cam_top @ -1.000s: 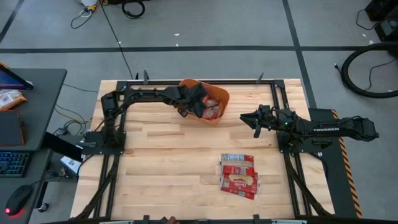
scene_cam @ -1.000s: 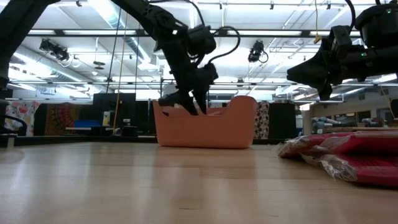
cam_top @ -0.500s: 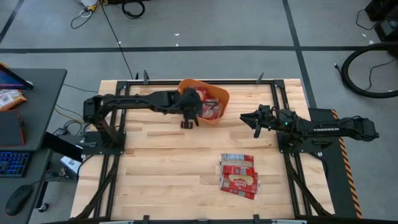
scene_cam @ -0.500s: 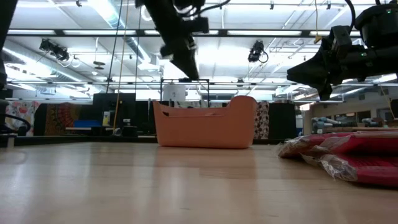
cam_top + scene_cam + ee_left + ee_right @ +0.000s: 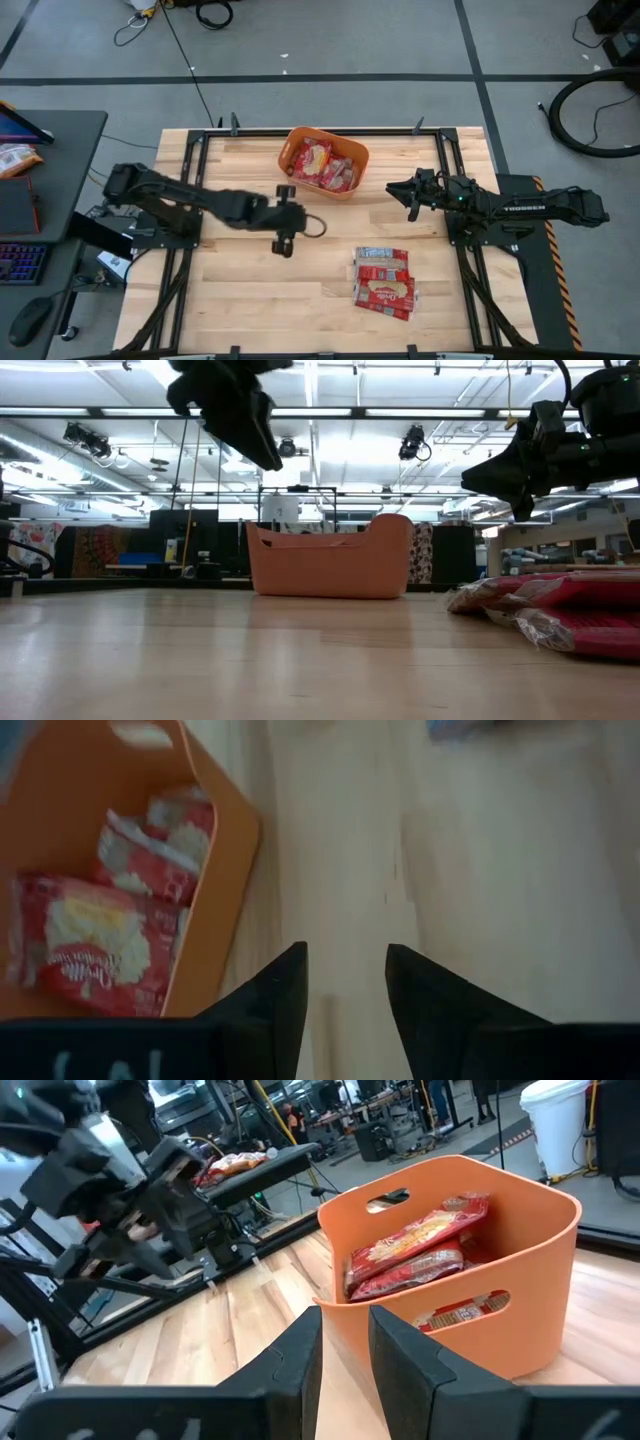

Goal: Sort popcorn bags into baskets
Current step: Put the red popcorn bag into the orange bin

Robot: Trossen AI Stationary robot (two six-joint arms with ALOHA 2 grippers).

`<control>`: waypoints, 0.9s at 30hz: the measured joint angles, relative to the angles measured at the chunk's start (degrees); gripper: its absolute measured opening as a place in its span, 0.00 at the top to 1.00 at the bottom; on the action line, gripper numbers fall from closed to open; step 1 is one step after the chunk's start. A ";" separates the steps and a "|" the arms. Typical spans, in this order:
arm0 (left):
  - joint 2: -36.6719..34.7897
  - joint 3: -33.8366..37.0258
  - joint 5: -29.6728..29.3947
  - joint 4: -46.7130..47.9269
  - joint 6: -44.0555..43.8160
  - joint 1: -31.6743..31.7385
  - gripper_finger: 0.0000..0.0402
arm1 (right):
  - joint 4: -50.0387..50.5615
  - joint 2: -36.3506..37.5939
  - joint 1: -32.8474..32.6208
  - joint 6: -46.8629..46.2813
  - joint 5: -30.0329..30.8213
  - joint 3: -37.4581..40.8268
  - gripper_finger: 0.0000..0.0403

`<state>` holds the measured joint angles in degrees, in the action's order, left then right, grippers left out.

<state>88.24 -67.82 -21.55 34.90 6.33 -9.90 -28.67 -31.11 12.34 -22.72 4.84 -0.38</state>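
Note:
The orange basket (image 5: 323,162) stands near the table's far edge with red popcorn bags (image 5: 326,168) lying in it; the right wrist view shows the basket (image 5: 520,1250) and the bags inside it (image 5: 420,1248) too. Several more red bags (image 5: 383,280) lie stacked on the table near the near right side, also seen in the low view (image 5: 560,608). My left gripper (image 5: 285,222) hovers above the table's middle, nearer than the basket, open and empty (image 5: 345,982). My right gripper (image 5: 410,192) waits to the right of the basket, its fingers a narrow gap apart (image 5: 345,1350), holding nothing.
Bare wood lies between the basket and the stacked bags. The black frame rails (image 5: 455,215) run along the table's sides. My left arm (image 5: 130,1190) stretches across the table's left half. Off the table's left side stands a desk with a keyboard (image 5: 20,262).
My left gripper has risen out of the basket and swung toward the table's near edge and left, ending over the table's middle. The bags in the basket, covered by the gripper before, now lie in plain sight. My right arm has kept still.

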 joint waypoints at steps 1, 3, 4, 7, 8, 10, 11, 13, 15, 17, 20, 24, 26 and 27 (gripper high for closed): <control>-1.41 2.17 -0.83 -2.77 -0.12 -0.98 0.65 | -0.17 0.00 -0.02 -0.78 0.00 0.00 0.78; -4.18 6.37 -1.80 -7.41 -0.53 -2.63 0.65 | -0.66 0.02 0.00 -2.45 0.02 0.00 0.78; -5.45 8.44 -1.96 -10.10 -0.74 -3.20 0.65 | -0.70 0.01 0.00 -3.01 0.00 0.00 0.78; -9.26 14.56 -1.94 -17.49 -0.97 -4.43 0.65 | -1.49 -0.02 0.00 -3.09 0.02 0.00 0.78; -10.49 16.52 -1.98 -19.94 -1.16 -4.67 0.65 | -1.95 0.01 -0.01 -3.13 0.02 0.01 0.78; -12.52 20.09 -2.12 -24.73 -1.53 -5.19 0.65 | -5.00 -0.08 0.00 -3.09 0.17 0.02 0.78; -13.41 21.72 -2.12 -27.38 -1.78 -5.54 0.65 | -6.59 -0.09 0.00 -3.62 0.39 0.02 0.78; -15.34 24.75 -2.11 -31.41 -2.88 -6.47 0.65 | -10.22 -0.50 -0.11 -7.44 0.04 0.02 0.78; -16.70 27.53 -2.16 -36.60 -3.48 -7.82 0.65 | -13.12 -0.78 -0.63 -11.43 -2.84 -0.02 0.78; -18.00 30.61 -3.10 -41.56 -2.92 -9.78 0.65 | -13.33 -1.66 -2.24 -13.08 -5.94 -1.08 0.78; -20.14 34.50 -5.71 -49.11 -0.67 -12.92 0.65 | -10.88 -4.75 -7.10 -13.09 -3.76 -3.72 0.78; -23.60 38.22 -9.78 -53.67 0.33 -16.11 0.65 | -6.88 -11.35 -14.45 -9.73 3.73 -9.78 0.78; -25.09 38.85 -10.63 -54.36 -0.12 -17.02 0.65 | -4.85 -15.04 -17.32 -6.48 5.89 -13.54 0.78; -25.99 39.25 -10.76 -54.42 -1.10 -17.55 0.65 | -3.36 -16.94 -18.50 -5.05 6.12 -15.57 0.78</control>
<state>62.25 -28.57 -32.30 -19.52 5.22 -27.45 -32.02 -48.05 -6.16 -27.77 10.96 -15.95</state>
